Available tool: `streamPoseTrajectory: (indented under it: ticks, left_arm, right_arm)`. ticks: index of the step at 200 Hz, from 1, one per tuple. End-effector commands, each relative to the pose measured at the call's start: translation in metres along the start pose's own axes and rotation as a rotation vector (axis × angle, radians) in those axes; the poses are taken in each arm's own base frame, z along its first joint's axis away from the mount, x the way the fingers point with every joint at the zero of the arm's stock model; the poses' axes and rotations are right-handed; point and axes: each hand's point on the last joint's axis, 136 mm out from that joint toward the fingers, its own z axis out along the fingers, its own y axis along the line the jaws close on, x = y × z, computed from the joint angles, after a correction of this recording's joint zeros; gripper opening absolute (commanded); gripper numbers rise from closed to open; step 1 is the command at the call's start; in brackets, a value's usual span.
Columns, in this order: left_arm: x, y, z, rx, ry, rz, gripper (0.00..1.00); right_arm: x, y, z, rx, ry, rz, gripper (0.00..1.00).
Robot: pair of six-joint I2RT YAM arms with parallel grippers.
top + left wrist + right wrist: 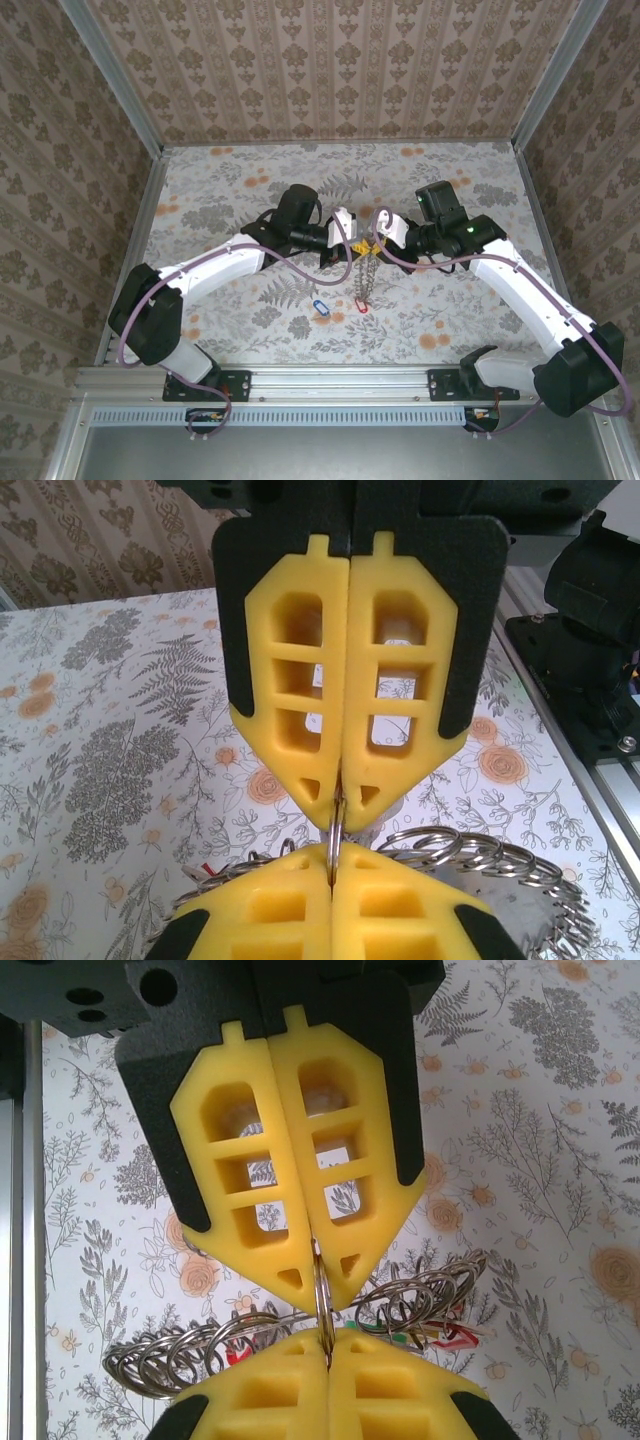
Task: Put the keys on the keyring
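A table (pixel 220 190) covered in a pale floral print sits inside walls (pixel 330 60) of brown damask wallpaper. Near its middle the keyring (pixel 365 278) is held up off the surface. From above it reads as a chain-like bunch of grey metal rings trailing from the meeting fingertips toward the near edge. In the wrist views one thin ring stands on edge between two pairs of yellow fingers, and the rest of the rings fan out in a coil to either side below it. Small red and green bits show among those rings, too tangled to make out. The left gripper (pixel 338 805) has its jaws pressed together, pinching that upright ring at the very tip. The right gripper (pixel 322 1260) is likewise clamped on the same ring from the opposite side, so the two sets of tips nearly touch. A red-tagged key (pixel 361 305) lies at the lower end of the chain; whether it is joined to it cannot be told. A blue-tagged key (pixel 320 307) rests on the cloth just beside it, to the left. Both arms reach in from the near corners and bend toward the centre.
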Motion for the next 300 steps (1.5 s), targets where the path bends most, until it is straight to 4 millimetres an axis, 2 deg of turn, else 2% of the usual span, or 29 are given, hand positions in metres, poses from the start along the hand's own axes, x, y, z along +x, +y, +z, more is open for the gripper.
streamPoseTrajectory:
  ticks: [1,24,32,59,87,126,164,200,234,260,300]
  left_arm:
    - [-0.011,0.002,-0.002,-0.015,0.0,0.035,0.0]
    - [-0.02,0.001,-0.007,-0.011,-0.06,0.019,0.0]
    - [-0.024,0.0,-0.009,-0.005,-0.096,0.009,0.0]
    - [-0.039,-0.002,-0.017,0.033,-0.214,-0.007,0.0]
    - [-0.042,-0.005,-0.017,0.069,-0.244,-0.013,0.0]
    - [-0.042,-0.003,-0.017,0.07,-0.256,-0.021,0.0]
    - [-0.035,0.003,-0.015,0.033,-0.232,-0.031,0.0]
    - [-0.032,0.005,-0.015,0.013,-0.212,-0.026,0.0]
    - [-0.034,0.002,-0.016,0.026,-0.214,-0.022,0.0]
    - [-0.037,0.0,-0.016,0.04,-0.22,-0.022,0.0]
    - [-0.039,-0.002,-0.017,0.055,-0.227,-0.021,0.0]
  right_arm:
    - [-0.026,0.003,-0.01,0.008,-0.098,-0.047,0.02]
    - [-0.018,0.002,-0.007,0.04,-0.112,-0.044,0.1]
    - [-0.011,0.001,-0.005,0.047,-0.108,-0.027,0.1]
    - [-0.009,-0.007,-0.002,0.048,-0.186,0.037,0.14]
    - [-0.008,-0.007,0.005,0.018,-0.251,0.079,0.18]
    - [0.008,-0.014,0.01,0.044,-0.205,0.113,0.19]
    - [-0.005,-0.013,-0.009,0.088,-0.231,0.072,0.27]
    - [-0.002,-0.011,-0.021,0.125,-0.184,0.03,0.29]
    - [-0.018,-0.003,-0.026,0.079,-0.248,0.0,0.3]
    - [-0.031,-0.004,-0.028,0.068,-0.312,-0.02,0.26]
    - [-0.032,-0.012,-0.022,0.081,-0.307,-0.039,0.25]
